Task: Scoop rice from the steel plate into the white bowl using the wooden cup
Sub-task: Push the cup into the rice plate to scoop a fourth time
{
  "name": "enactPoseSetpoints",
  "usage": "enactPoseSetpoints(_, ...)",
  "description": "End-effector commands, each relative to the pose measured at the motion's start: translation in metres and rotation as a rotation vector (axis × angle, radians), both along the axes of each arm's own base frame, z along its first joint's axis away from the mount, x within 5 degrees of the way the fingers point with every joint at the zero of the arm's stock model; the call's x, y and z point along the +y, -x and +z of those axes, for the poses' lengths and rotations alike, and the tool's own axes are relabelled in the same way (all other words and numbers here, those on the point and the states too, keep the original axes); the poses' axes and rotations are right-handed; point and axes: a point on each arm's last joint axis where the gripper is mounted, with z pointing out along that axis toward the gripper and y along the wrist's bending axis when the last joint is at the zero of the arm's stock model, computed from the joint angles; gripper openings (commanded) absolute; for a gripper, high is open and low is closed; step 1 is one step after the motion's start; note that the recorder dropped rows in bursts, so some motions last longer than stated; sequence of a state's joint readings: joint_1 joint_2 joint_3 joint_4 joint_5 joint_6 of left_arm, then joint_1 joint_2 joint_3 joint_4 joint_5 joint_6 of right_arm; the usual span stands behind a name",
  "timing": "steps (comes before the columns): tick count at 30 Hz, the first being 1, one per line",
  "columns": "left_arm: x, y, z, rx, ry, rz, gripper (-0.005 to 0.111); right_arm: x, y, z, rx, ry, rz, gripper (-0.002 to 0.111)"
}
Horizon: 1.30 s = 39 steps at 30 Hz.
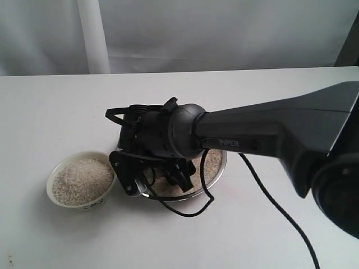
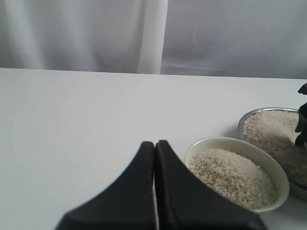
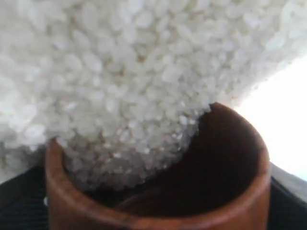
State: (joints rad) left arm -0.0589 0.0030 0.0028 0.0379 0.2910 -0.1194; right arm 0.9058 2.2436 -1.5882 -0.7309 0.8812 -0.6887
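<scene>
Mid-scoop, by the look of it. Nearest the right wrist camera: wooden cup [image 3: 158, 191], pinched across its sides by the right gripper [image 1: 178, 175], dark pads [image 3: 17, 206] showing at either flank. Lying tipped, not upright: long axis running out from the claw, mouth aimed back toward the wrist camera, rice [image 3: 124, 72] pressing in over its far edge. Only partly filled, with grains banked over one side of the mouth and dark wood bare on the other.

Hidden under the wrist in the exterior view, yet judged to sit inside the steel plate [image 1: 220, 162], near its middle, a little toward 6 o'clock. Plenty of grains left in the plate around the claw.

At 9 o'clock of the plate, just beside it: white bowl [image 1: 82, 180], already heaped close to its rim, so judged well along. Left to do for this load: finish the dig, turn the cup mouth-up, carry toward 9 o'clock, tip out over the bowl.

Near the bowl, outside the exterior view: left gripper [image 2: 155, 158], fingers [image 2: 134, 191] pressed together on nothing, well above the table [image 1: 235, 95]. Past the table's far edge, at 12 o'clock: pale curtain [image 1: 224, 28].
</scene>
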Motion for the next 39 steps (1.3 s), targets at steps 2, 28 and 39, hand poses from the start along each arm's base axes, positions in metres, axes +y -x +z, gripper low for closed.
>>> enactPoseSetpoints(2,-0.0004,0.0002,0.0016,-0.011,0.01,-0.004,0.0,0.0046,0.0012,0.0067,-0.006,-0.105,-0.074,0.0)
enactPoseSetpoints(28,-0.0004,0.0002,0.0016,-0.011,0.009,-0.004,0.0,0.011,-0.0035,0.009,-0.109,-0.596,-0.658,0.0)
enactPoseSetpoints(39,-0.0004,0.0002,0.0016,-0.011,0.009,-0.004,0.0,0.012,-0.0047,0.0095,-0.126,-0.664,-0.724,0.0)
